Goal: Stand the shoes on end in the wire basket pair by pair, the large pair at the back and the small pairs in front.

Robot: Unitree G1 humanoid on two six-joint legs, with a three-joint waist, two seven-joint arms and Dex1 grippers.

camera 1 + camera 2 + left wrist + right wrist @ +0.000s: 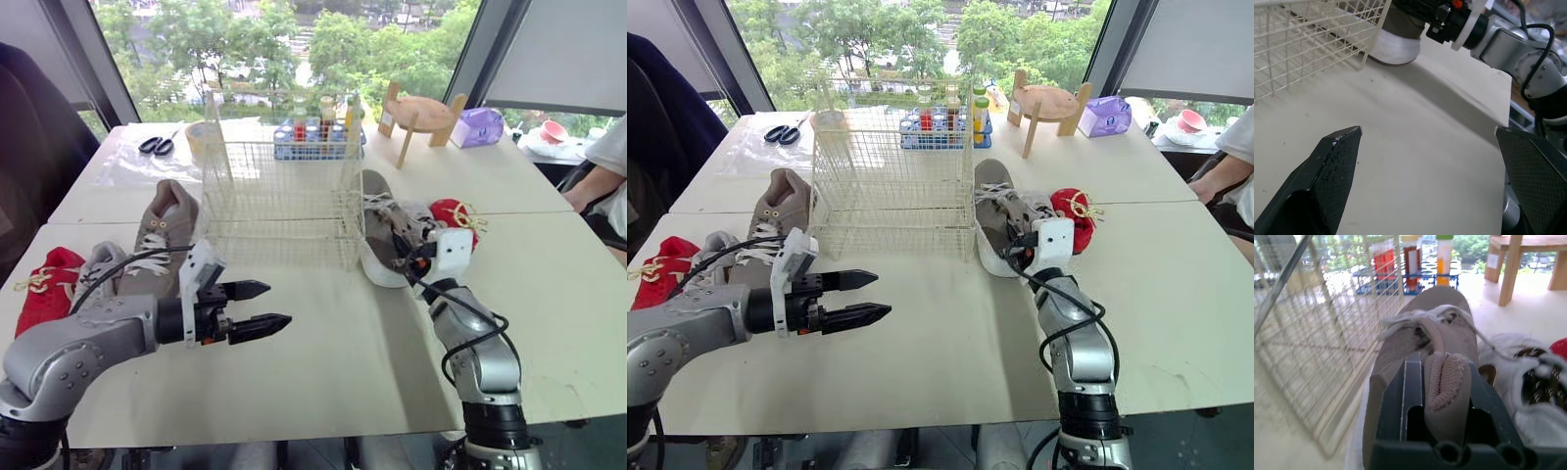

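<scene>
L gripper (279,304): jaws released over table (333,352), open room ahead up to wire basket (279,196) front edge; R gripper (1442,377): jaws grasping grey shoe (1435,313) by tongue, basket wall just beside.

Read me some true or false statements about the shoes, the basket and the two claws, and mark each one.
1. The wire basket holds no shoes. True.
2. The left claw grips a red shoe. False: it is open and holds nothing.
3. The right claw is closed on the large grey shoe that lies right of the basket. True.
4. The scissors lie inside the basket. False: they lie outside it, behind it and to its left.
5. Both red shoes lie on the same side of the basket. False: the left red shoe lies left of it, the right red shoe right of it.
</scene>
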